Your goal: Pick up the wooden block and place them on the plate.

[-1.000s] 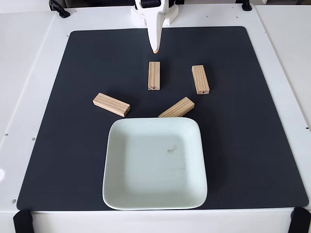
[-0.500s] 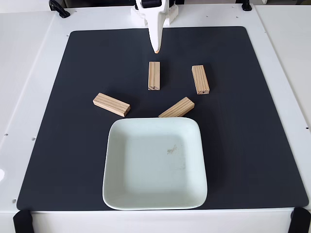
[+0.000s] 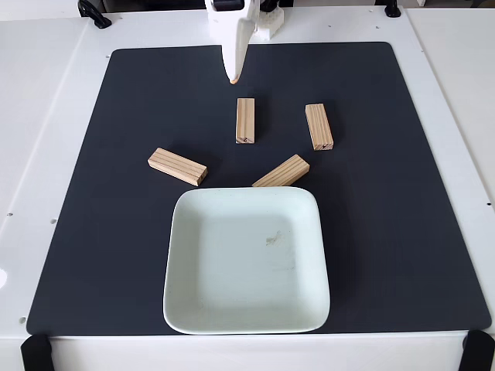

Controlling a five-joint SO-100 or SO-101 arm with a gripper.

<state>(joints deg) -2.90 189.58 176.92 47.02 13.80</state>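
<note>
At top edge of fixed view, gripper [image 3: 233, 79] partly cut off, fingers shut, above four wooden blocks [image 3: 245, 120] and plate [image 3: 246, 261].

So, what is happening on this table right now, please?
A white robot arm is at the far edge of a black mat; its hand hangs there, holding nothing. The hand is shut. Four small light-wood blocks lie on the mat: one just in front of the hand, one to the right, one to the left, and one close to the far rim of the square pale mint-white plate. No block is on the plate yet.
</note>
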